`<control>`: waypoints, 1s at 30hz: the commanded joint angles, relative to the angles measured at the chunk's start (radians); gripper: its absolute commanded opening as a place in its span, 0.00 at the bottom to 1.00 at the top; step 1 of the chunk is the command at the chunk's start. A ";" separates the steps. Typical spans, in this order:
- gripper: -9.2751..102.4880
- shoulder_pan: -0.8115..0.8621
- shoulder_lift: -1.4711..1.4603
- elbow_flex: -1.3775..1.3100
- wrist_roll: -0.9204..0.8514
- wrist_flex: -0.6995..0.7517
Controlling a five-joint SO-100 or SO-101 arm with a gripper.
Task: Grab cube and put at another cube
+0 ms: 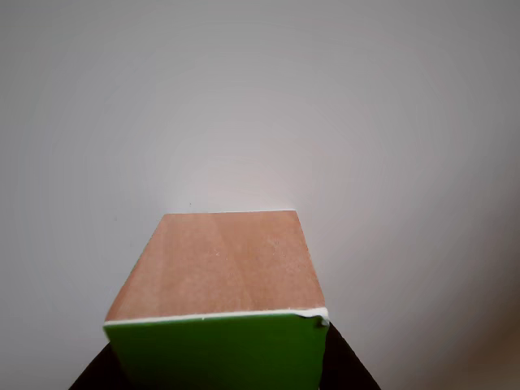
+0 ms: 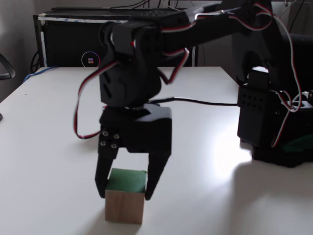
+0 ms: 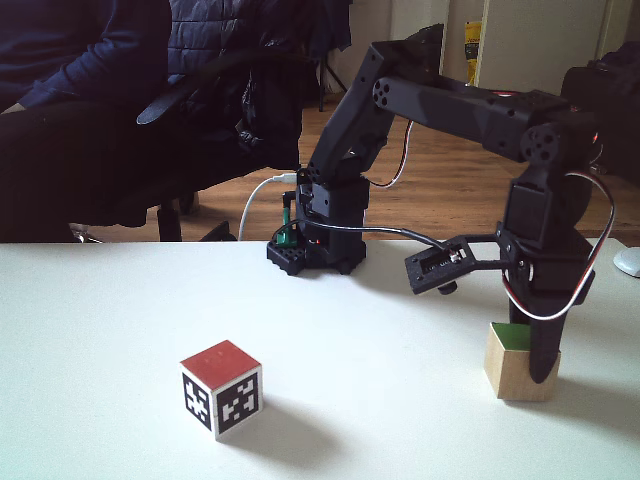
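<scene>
Fixed views: we see the gripper [image 2: 125,190] closed, fingers gripping the cube [image 2: 125,196] on the table [image 2: 44,147]; another cube [image 3: 221,387] sits well apart, left.

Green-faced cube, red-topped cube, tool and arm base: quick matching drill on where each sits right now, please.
Things:
1. green-faced cube
2. red-topped cube
3. tool
4. arm base

Places:
A. alone on the table, patterned sides showing
B. at the table's far edge in a fixed view
C. between the tool's fingers
D. gripping a cube

Pairs: 1-C, 2-A, 3-D, 4-B
</scene>
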 commanded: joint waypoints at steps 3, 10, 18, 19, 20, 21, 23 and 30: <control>0.16 0.012 0.101 -0.032 -0.017 0.017; 0.16 0.067 0.278 -0.063 -0.067 0.086; 0.16 0.256 0.407 -0.140 -0.181 0.236; 0.16 0.290 0.425 -0.140 -0.201 0.249; 0.16 0.324 0.442 -0.135 -0.224 0.262; 0.16 0.360 0.459 -0.127 -0.245 0.273; 0.16 0.442 0.491 -0.109 -0.293 0.288; 0.16 0.729 0.583 -0.002 -0.471 0.290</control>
